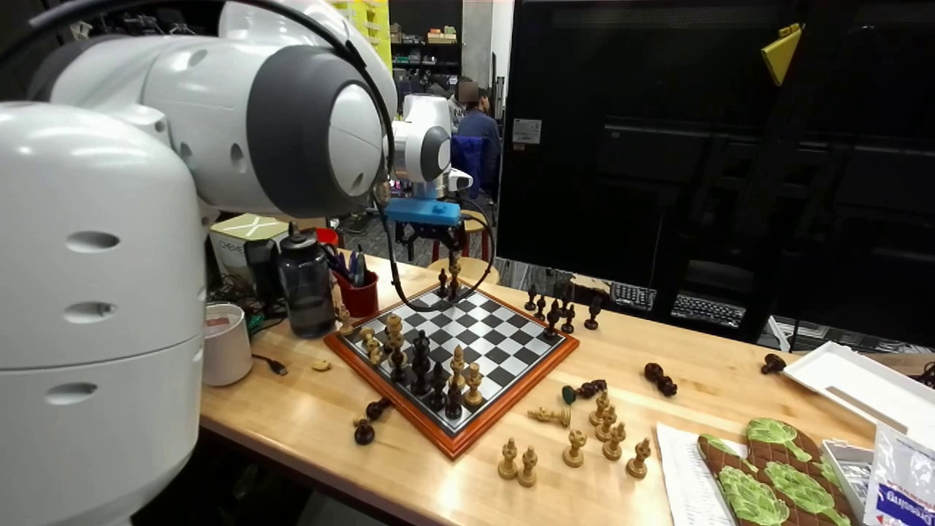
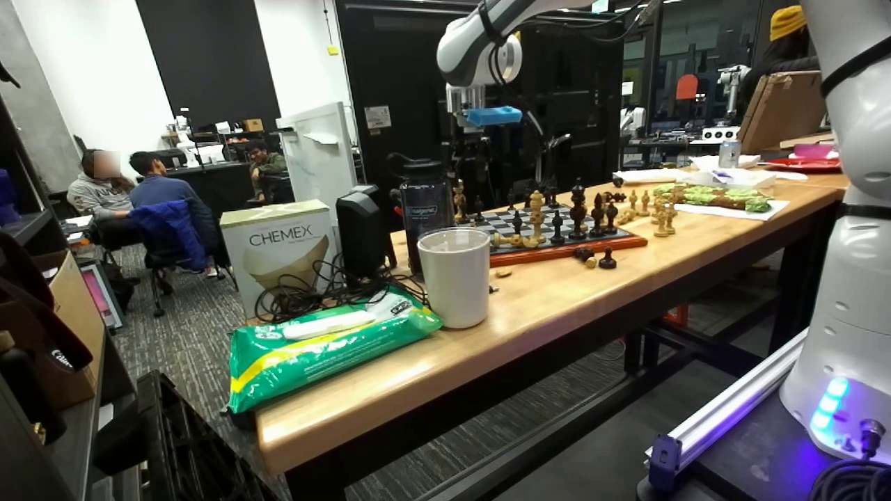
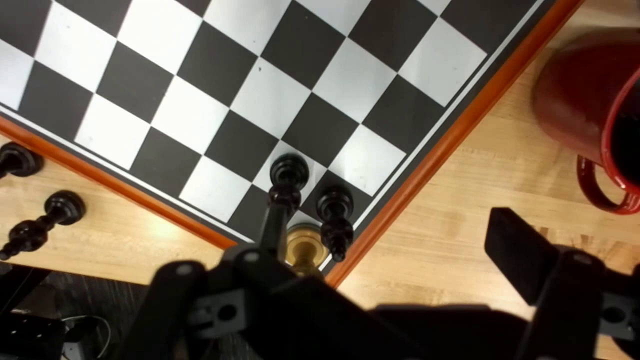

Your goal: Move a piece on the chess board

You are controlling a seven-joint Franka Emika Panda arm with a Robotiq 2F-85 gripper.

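Note:
The chess board [image 1: 513, 395] lies on the table with its reddish-brown frame; it also shows in the other views [image 2: 571, 252] [image 3: 448, 145]. My gripper [image 3: 395, 237] is open with nothing held, above the board's far corner. It also shows in both exterior views [image 1: 432, 245] [image 2: 475, 156]. In the wrist view a light piece [image 3: 304, 245] stands at that corner, beside one fingertip, its top hidden. Two dark pieces [image 3: 289, 172] [image 3: 336, 217] stand close to it; the fingertip overlaps one. I cannot tell whether it touches. Several dark [image 1: 421, 365] and light pieces [image 1: 473, 383] stand at the near corner.
A red mug [image 3: 580, 100] stands beside the board, close to a dark bottle [image 1: 305, 292] and a white cup [image 1: 225, 347]. Loose pieces [image 1: 573, 449] stand and lie on the table. A patterned mitt [image 1: 774, 467] and a white tray [image 1: 855, 383] are farther along.

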